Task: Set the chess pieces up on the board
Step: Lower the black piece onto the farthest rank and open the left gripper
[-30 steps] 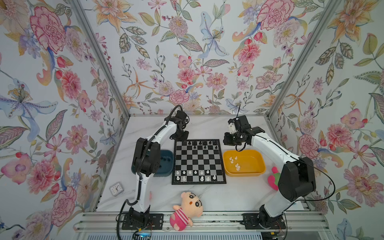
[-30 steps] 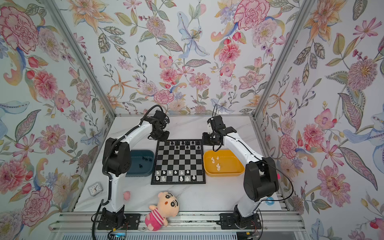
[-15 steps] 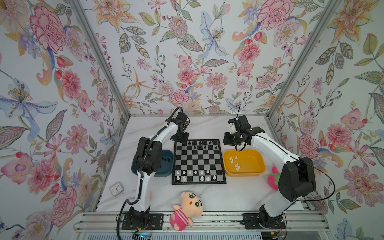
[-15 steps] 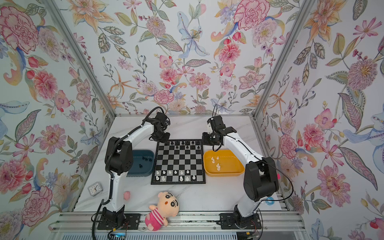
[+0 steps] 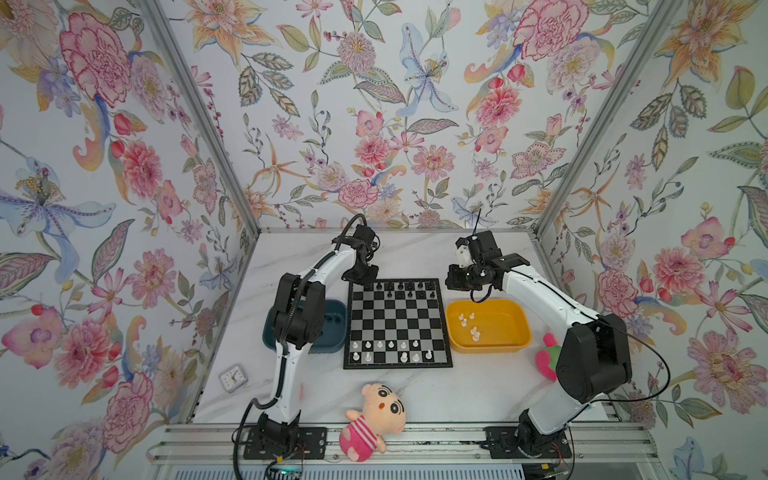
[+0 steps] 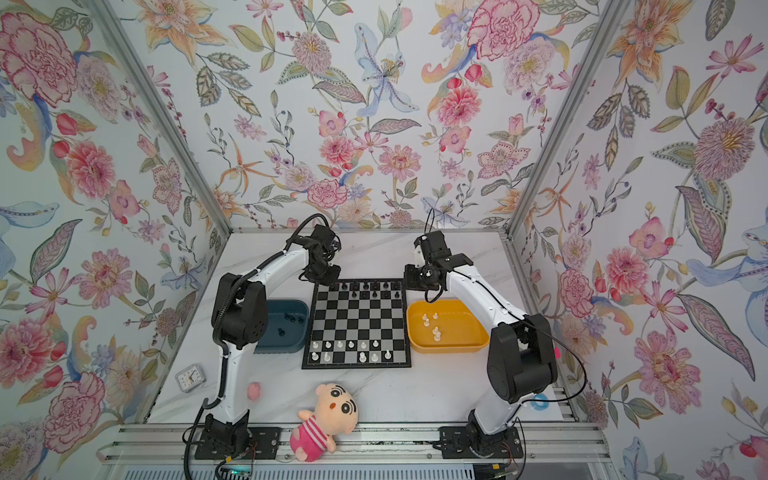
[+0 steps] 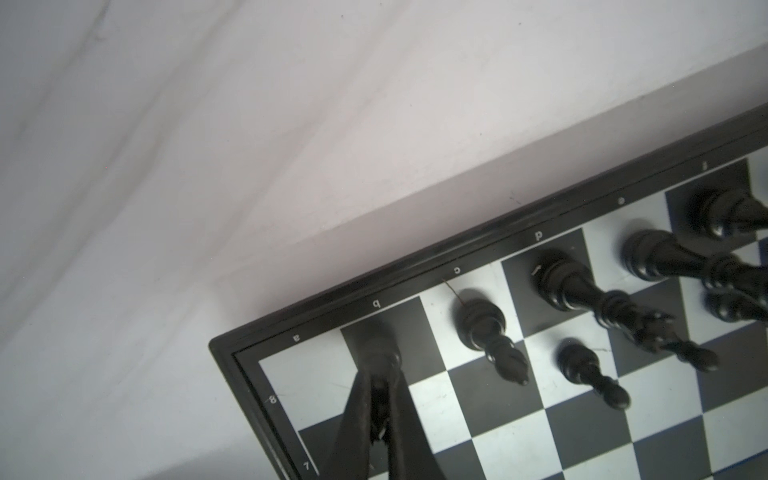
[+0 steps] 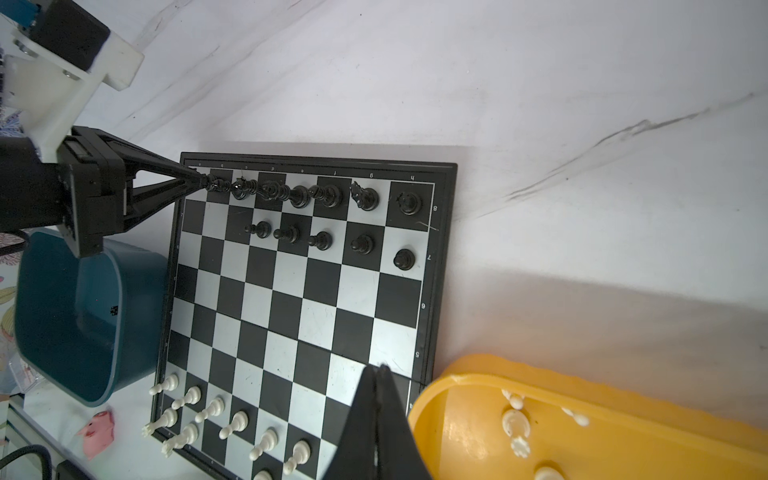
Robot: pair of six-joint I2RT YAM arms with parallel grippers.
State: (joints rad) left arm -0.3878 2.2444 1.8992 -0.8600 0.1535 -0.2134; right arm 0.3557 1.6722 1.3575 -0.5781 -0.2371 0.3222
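Observation:
The board [image 5: 397,328] [image 6: 357,324] lies mid-table, with black chess pieces [image 5: 399,286] along its far rows and white chess pieces [image 5: 390,345] along its near rows. At the far left corner my left gripper [image 5: 365,282] [image 7: 379,374] is shut on a black piece [image 7: 379,353] whose base sits on a dark square of the back row. From the right wrist view I see that gripper [image 8: 199,180] reaching in from the side. My right gripper [image 5: 449,284] [image 8: 380,368] is shut and empty, above the board's right edge beside the yellow tray.
A yellow tray [image 5: 488,345] with several white pieces [image 5: 473,330] stands right of the board. A blue tray [image 5: 332,345] with black pieces [image 6: 291,319] stands left. A plush doll [image 5: 372,419], a small clock [image 5: 232,376] and a pink-green toy [image 5: 546,357] lie nearer the front.
The left arm has leaned slightly to the right while its gripper stays at the board's far left corner. The right arm has not moved.

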